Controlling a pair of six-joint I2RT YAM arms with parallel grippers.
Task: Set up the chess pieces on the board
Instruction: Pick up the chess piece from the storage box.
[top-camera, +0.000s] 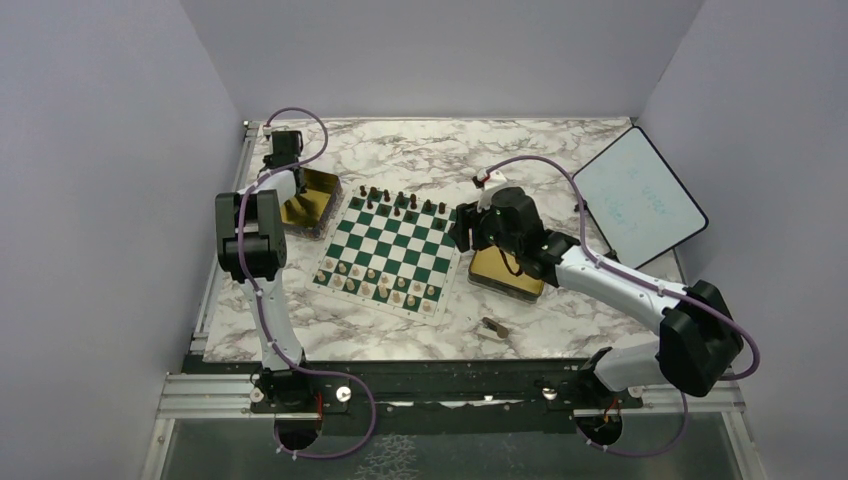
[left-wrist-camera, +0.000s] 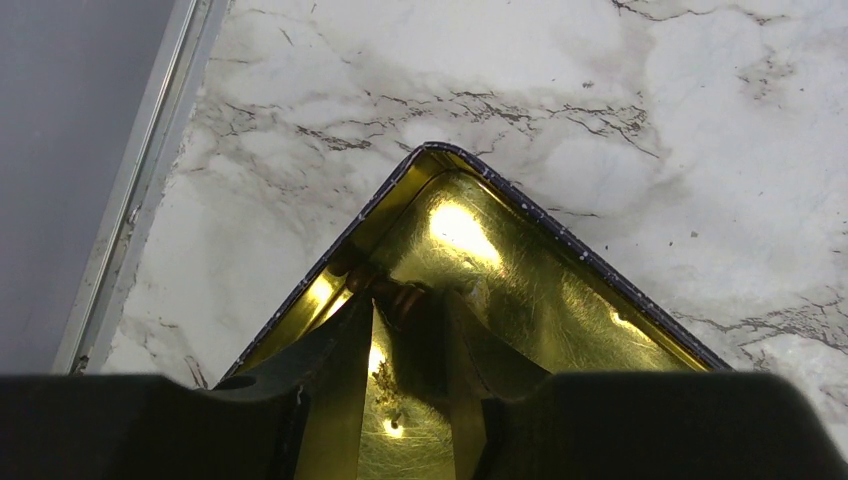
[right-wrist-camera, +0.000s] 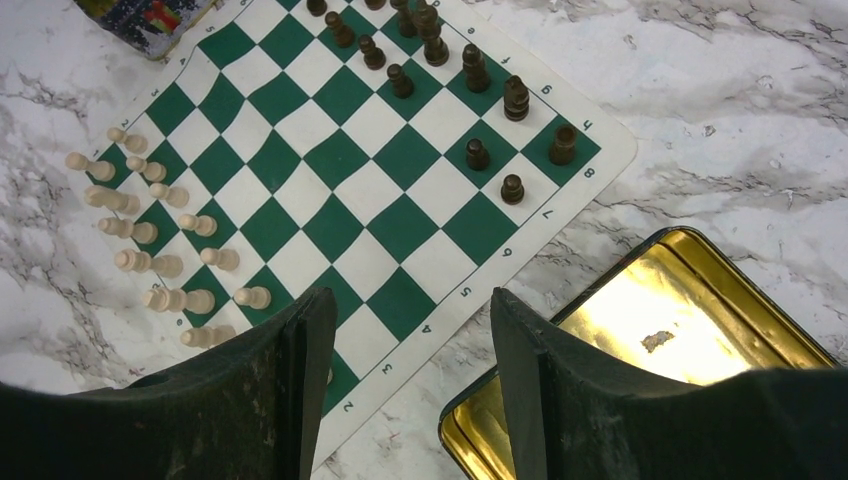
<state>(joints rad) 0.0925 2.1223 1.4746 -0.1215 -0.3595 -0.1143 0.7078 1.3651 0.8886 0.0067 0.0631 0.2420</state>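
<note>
The green-and-white board (top-camera: 392, 248) lies mid-table. Dark brown chess pieces (top-camera: 400, 203) stand along its far edge and pale beige ones (top-camera: 385, 285) along its near edge; the right wrist view shows both sets, dark (right-wrist-camera: 475, 75) and pale (right-wrist-camera: 150, 235). My left gripper (left-wrist-camera: 408, 300) reaches into the corner of a gold tin (left-wrist-camera: 520, 280). Its fingers sit narrowly on either side of a dark piece (left-wrist-camera: 385, 285) lying there; whether they press it does not show. My right gripper (right-wrist-camera: 412, 300) hangs open and empty over the board's right edge (right-wrist-camera: 470, 290).
A second gold tin (top-camera: 505, 272) sits right of the board, under my right gripper (top-camera: 462, 228). One dark object (top-camera: 494, 326) lies on the marble near the front. A black-rimmed white tablet (top-camera: 640, 195) leans at the back right. The left tin (top-camera: 318, 195) is beside the table's left rail.
</note>
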